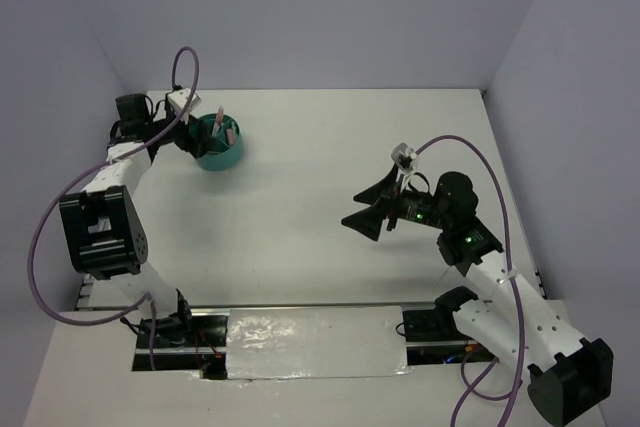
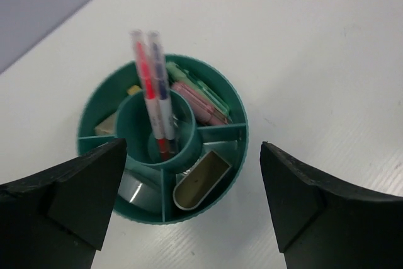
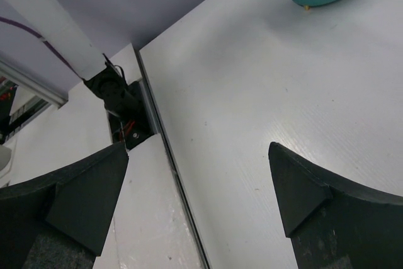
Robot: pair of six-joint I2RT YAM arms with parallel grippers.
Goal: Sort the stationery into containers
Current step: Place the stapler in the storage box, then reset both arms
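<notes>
Your left fingers (image 2: pixel 66 203) stand wide and empty, straddling the teal organizer (image 2: pixel 101 99) just below them; it sits at 10 o'clock on the desk (image 1: pixel 300 177). Your right fingers (image 3: pixel 69 200) are also wide and empty, well apart at 3 o'clock. If you lower or swing the left arm from here, you could clip the pens (image 2: pixel 151 80) leaning out of the centre cup (image 2: pixel 135 124), or shove the organizer.

Count inside:
- two pens
- one pink highlighter (image 2: pixel 198 102) and one mint-green highlighter (image 2: pixel 179 72) at 1 o'clock
- one rounded piece with a pale rim (image 2: pixel 201 181) at 5
- one white tape ring (image 2: pixel 135 187) at 7
- one beige block (image 2: pixel 107 124) at 9
</notes>
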